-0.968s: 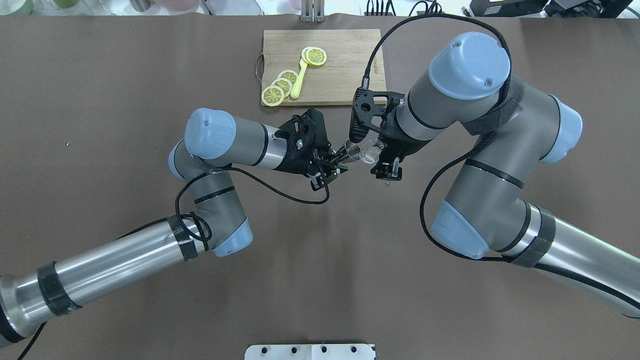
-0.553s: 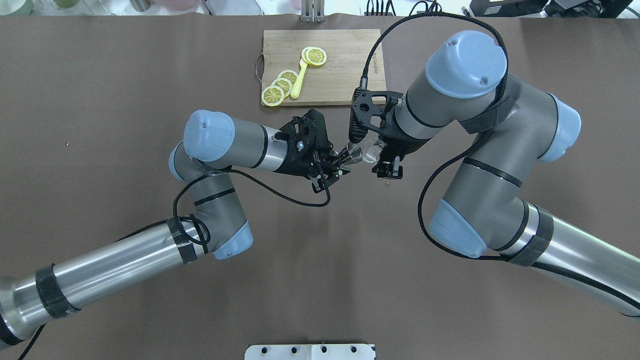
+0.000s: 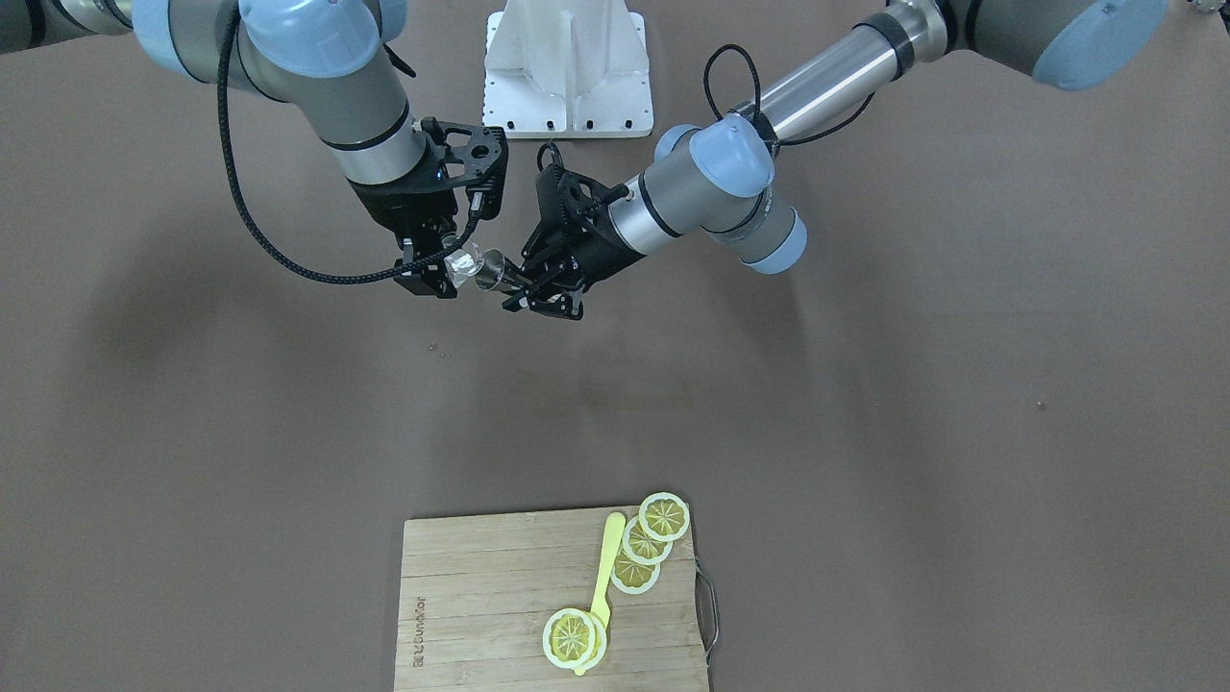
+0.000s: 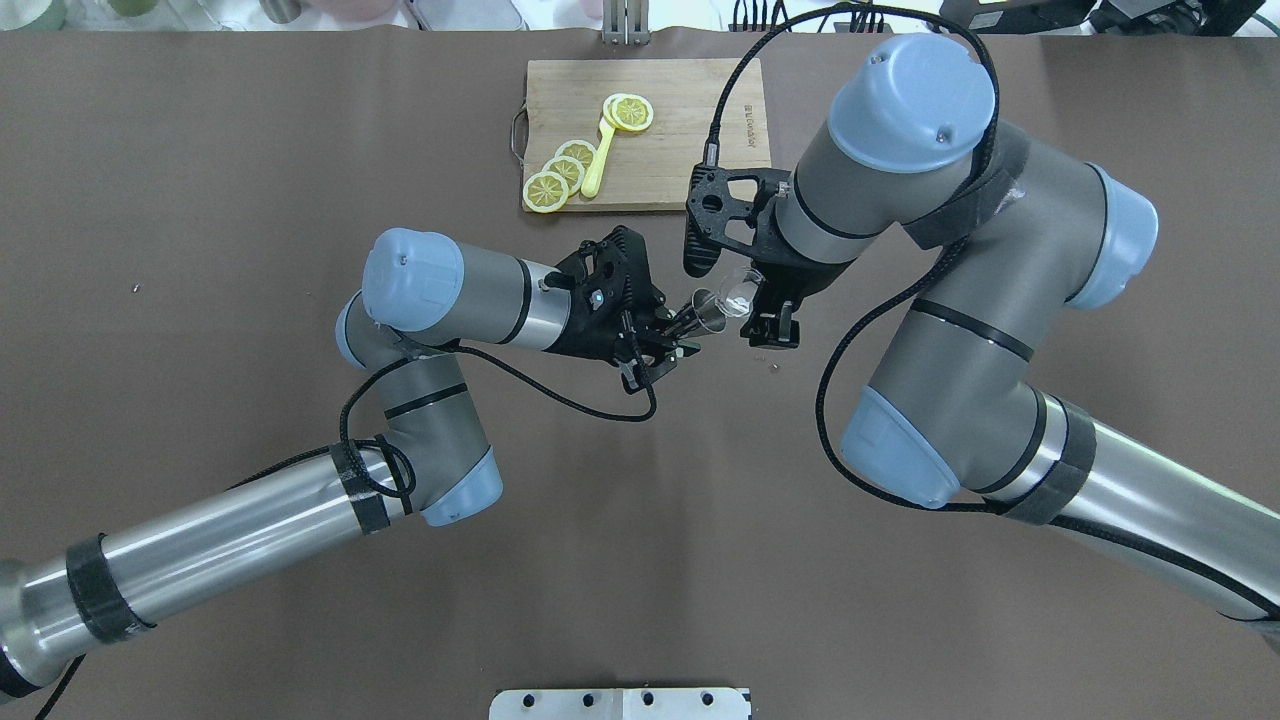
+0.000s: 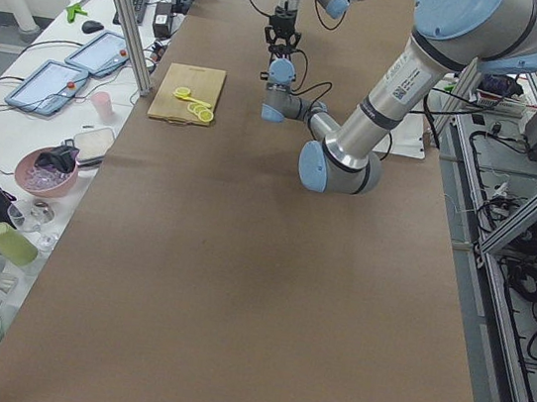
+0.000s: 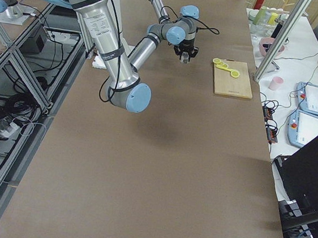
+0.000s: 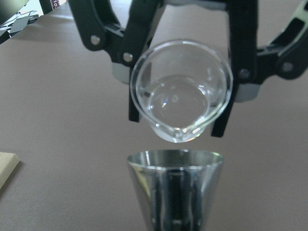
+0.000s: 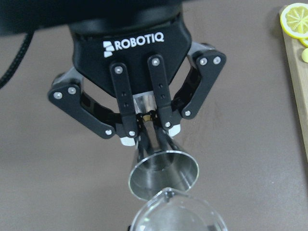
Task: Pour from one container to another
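My left gripper [image 4: 676, 333] is shut on the narrow stem of a steel cone-shaped jigger [image 4: 708, 309], which it holds above the table with the mouth towards the right arm. My right gripper [image 4: 748, 303] is shut on a small clear glass beaker [image 4: 738, 291], tipped so that its spout hangs just over the jigger's rim. The left wrist view shows the beaker [image 7: 182, 91] directly above the jigger [image 7: 174, 187]. In the right wrist view the jigger [image 8: 163, 174] sits between the left gripper's fingers [image 8: 126, 137]. I cannot tell whether liquid is flowing.
A wooden cutting board [image 4: 690, 150] at the table's far side carries lemon slices [image 4: 560, 170] and a yellow spoon [image 4: 597, 160]. A few small specks [image 4: 770, 365] lie on the brown table under the grippers. A white base plate [image 4: 620, 703] sits at the near edge.
The right arm has shifted left and towards the far side, tipping the beaker further over the jigger. The left gripper has moved slightly with the jigger.
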{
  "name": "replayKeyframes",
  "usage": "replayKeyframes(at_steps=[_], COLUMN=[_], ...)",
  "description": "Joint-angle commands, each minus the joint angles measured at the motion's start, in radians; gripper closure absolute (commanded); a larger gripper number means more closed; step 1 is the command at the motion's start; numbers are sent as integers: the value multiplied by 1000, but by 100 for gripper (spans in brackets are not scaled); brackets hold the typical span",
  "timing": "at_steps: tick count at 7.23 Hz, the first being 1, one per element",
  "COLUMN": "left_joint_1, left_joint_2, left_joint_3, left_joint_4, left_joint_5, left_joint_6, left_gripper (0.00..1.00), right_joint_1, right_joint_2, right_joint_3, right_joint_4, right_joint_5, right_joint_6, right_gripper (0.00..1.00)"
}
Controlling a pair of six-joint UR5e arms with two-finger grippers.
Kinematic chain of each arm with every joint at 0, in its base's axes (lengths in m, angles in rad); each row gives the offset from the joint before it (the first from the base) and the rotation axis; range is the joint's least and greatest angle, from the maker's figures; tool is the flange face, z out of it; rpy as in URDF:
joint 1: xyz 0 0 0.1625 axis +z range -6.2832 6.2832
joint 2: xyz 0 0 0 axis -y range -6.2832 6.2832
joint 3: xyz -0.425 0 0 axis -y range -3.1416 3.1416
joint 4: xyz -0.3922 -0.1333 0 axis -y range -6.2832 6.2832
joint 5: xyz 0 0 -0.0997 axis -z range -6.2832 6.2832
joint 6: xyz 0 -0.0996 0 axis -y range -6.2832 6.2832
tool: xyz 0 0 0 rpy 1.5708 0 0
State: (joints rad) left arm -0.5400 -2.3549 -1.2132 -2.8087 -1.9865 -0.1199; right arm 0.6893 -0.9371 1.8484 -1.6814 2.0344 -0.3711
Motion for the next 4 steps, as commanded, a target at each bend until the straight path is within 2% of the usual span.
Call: replayKeyframes(at_steps=[1, 4], left_joint_1=[2, 2], left_joint_2=[2, 2], left_joint_3=[0, 0], left_joint_4=[-3, -3], left_joint_5=[0, 0], left_joint_6=[-1, -1], left_gripper=[100, 100], right_joint_1=[-1, -2], right_joint_2=[41, 67], right_joint_3=[-2, -3], right_joint_4=[-81, -158], right_joint_5=[-14, -26], right_joint_6=[-20, -52], right_gripper=[100, 100])
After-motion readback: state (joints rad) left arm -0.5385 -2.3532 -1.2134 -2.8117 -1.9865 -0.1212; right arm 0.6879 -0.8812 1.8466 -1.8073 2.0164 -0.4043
